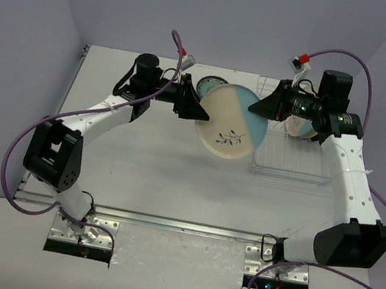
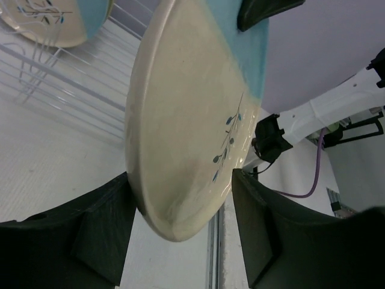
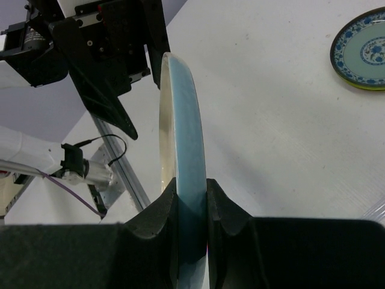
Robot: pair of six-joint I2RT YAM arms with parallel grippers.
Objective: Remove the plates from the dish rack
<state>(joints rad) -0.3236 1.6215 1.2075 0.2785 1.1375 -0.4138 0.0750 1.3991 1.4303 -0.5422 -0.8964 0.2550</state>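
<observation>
Right pincer (image 3: 191, 188): clenched on the light-blue rim of the cream and light-blue plate (image 1: 230, 125).
Left pincer (image 2: 180, 180): jaws straddle the cream rim of the same plate; whether they press on it cannot be told.
Held plate: on edge between both pincers, toward the table's (image 1: 150, 174) far edge, just left of the dish rack (image 1: 290, 168).
Dish rack: far right part of the table, with a second plate (image 2: 48, 21) standing in it.
Teal-patterned plate (image 3: 361, 53): flat on the table near its far edge.

No legible text or markings
</observation>
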